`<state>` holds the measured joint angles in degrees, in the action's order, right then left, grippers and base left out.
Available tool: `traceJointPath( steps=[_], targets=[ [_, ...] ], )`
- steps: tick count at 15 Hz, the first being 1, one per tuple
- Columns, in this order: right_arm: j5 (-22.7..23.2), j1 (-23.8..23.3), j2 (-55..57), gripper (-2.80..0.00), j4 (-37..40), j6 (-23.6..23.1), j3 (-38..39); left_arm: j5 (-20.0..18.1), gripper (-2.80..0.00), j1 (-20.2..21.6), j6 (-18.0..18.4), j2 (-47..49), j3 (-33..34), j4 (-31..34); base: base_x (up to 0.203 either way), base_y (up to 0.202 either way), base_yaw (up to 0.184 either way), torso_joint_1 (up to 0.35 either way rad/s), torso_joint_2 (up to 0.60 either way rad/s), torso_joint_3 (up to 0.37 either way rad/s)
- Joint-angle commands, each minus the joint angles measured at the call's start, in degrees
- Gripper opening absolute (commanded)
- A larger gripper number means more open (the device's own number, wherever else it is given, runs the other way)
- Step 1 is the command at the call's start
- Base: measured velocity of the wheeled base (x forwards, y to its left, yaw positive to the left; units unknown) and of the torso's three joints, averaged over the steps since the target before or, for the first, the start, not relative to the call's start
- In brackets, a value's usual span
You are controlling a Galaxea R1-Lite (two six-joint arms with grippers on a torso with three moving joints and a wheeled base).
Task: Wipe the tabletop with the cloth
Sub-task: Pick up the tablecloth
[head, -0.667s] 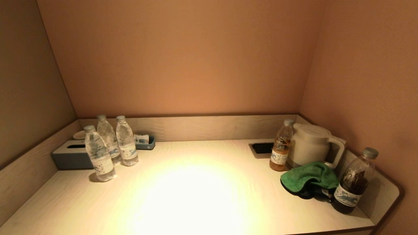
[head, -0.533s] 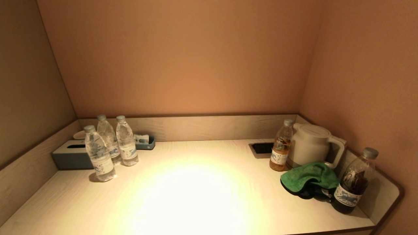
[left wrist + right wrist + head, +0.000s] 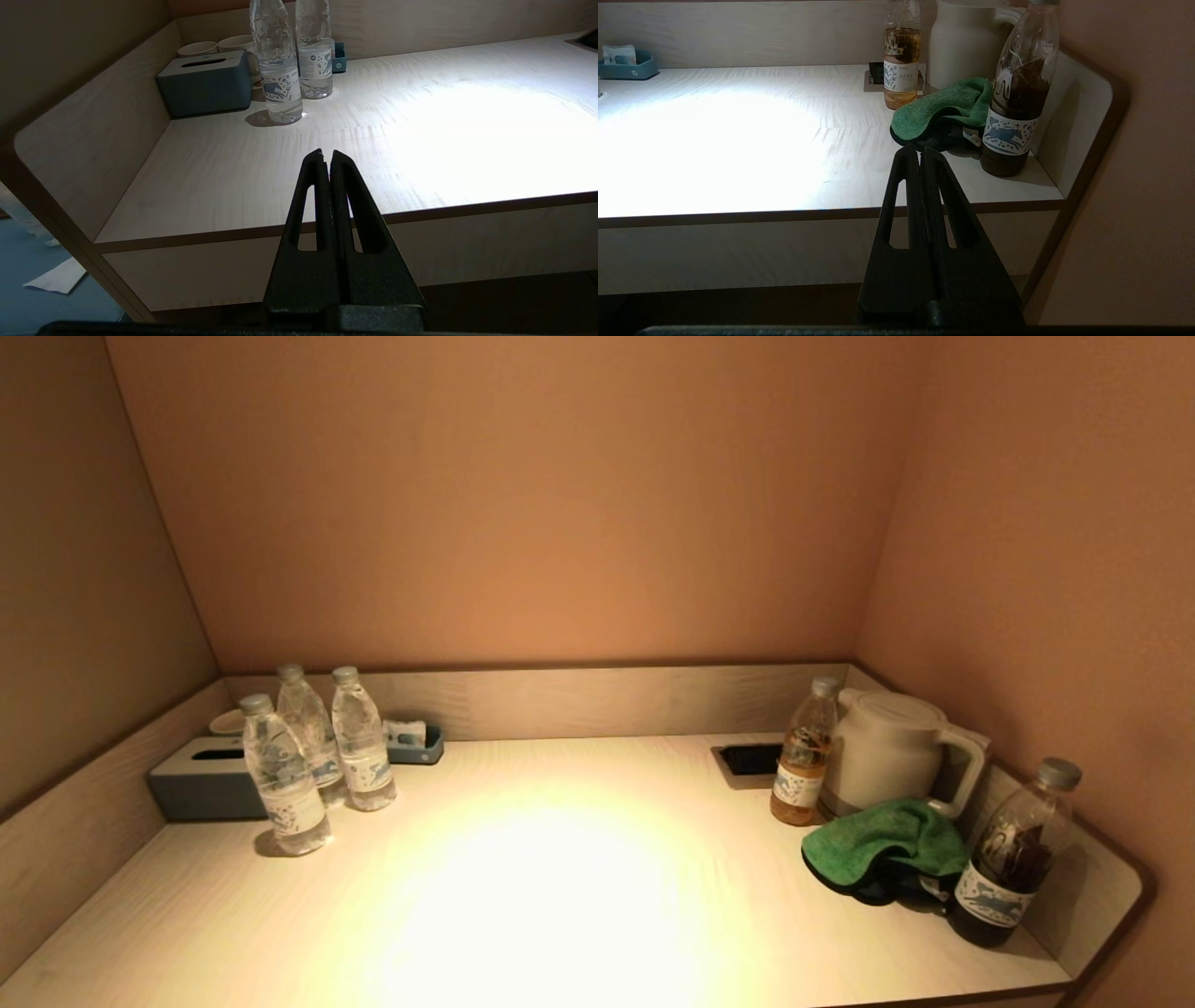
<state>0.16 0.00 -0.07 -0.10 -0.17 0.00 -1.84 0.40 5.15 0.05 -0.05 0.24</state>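
Observation:
A green cloth with a dark underside lies bunched at the right of the pale wooden tabletop, between a white kettle and a dark-drink bottle. It also shows in the right wrist view. Neither gripper shows in the head view. My right gripper is shut and empty, held in front of the table's front edge, short of the cloth. My left gripper is shut and empty, in front of the table's front edge on the left side.
Three water bottles and a grey tissue box stand at the back left, with a small blue tray. An amber-drink bottle stands by the kettle, next to a black socket recess. Raised walls border the back and sides.

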Motion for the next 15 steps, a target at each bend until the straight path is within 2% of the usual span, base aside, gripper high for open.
traceJointPath(
  steps=[1, 5, 9, 12, 15],
  targets=[
    [0.0, 0.0, 0.1, -2.80, 0.0, -0.1, 0.0, 0.0, -2.80, 0.0, 0.0, 0.0, 0.0, 0.0, 0.000, 0.000, 0.000, 0.000, 0.00, 0.000],
    [-0.2, 0.0, 0.1, -2.80, -0.1, -0.7, -0.3, 0.0, -2.80, 0.0, 0.0, 0.0, 0.0, 0.0, 0.000, 0.000, 0.000, 0.000, 0.00, 0.000],
    [-0.7, 0.0, 0.1, -2.80, 2.4, -3.3, -6.4, 0.0, -2.80, 0.0, 0.0, 0.0, 0.0, 0.0, 0.000, 0.000, 0.000, 0.000, 0.00, 0.000],
    [-0.2, 0.0, 0.9, -2.80, 7.6, -6.0, -13.4, 0.0, -2.80, 0.0, 0.0, 0.0, 0.0, 0.0, 0.000, 0.000, 0.000, 0.000, 0.00, 0.000],
    [-0.1, 0.0, 9.1, -2.80, 8.0, -6.2, -16.6, 0.0, -2.80, 0.0, 0.0, 0.0, 0.0, 0.0, 0.000, 0.000, 0.000, 0.000, 0.00, 0.000]
  ],
)
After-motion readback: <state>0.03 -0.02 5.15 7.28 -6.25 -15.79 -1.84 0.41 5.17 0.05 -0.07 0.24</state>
